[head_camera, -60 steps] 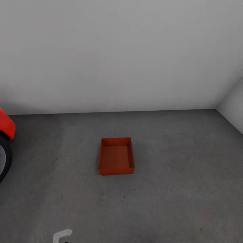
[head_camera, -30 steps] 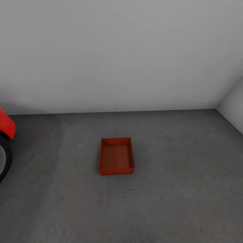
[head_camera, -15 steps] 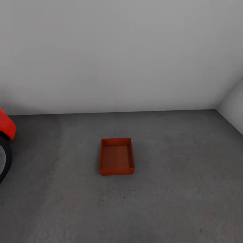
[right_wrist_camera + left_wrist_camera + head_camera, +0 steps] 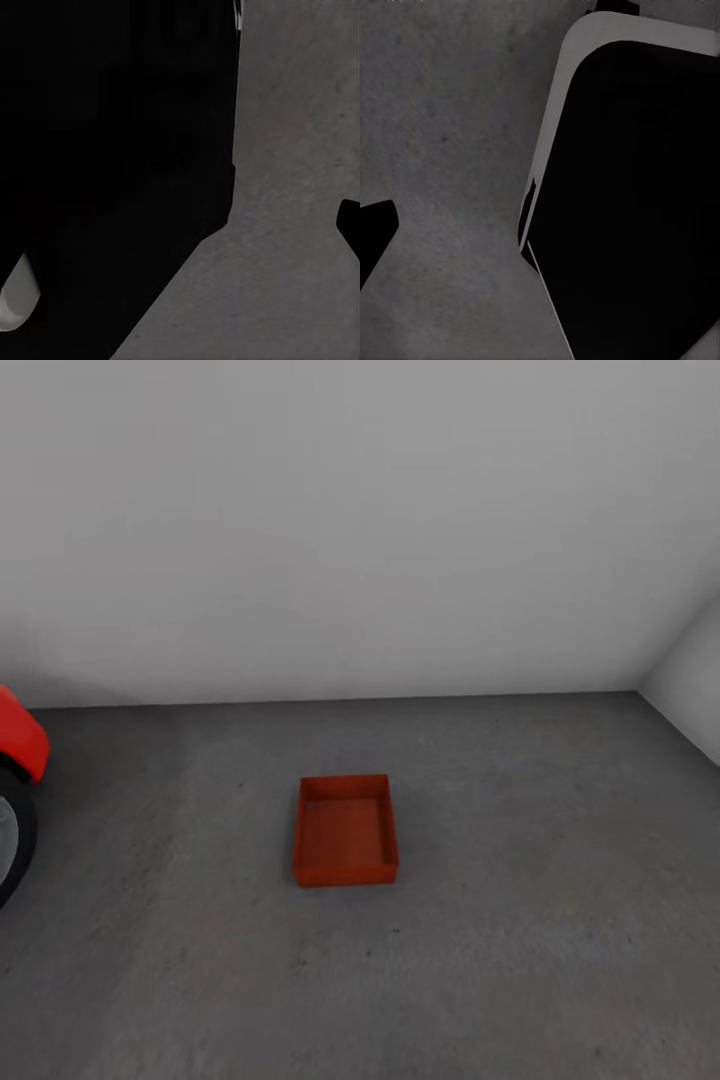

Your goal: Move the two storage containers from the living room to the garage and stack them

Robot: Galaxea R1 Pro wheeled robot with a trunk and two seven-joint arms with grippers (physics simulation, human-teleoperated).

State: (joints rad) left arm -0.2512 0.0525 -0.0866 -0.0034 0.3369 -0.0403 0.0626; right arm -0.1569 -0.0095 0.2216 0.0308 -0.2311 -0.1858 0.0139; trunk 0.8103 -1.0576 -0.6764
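Storage container (image 4: 345,832) (1, upright) sits alone on concrete floor (image 4: 520,920); end effector states can't be told.

at the left edge of the head view we see the red car (image 4: 18,740) only in part: a curve of red body and a slice of dark tyre (image 4: 12,845) below it, the rest cut off by the frame. the side wall (image 4: 695,680) at the right is also clipped.

in the left wrist view a large black, pale-rimmed shape (image 4: 630,195) runs out of the picture and we cannot tell what part of the robot it is. a dark wedge (image 4: 373,232) at the edge may be a fingertip; we cannot tell how the left claw stands.

the right wrist view has a similar black mass (image 4: 112,150) and a small dark sliver (image 4: 351,225) at the edge, too little to judge the right claw.
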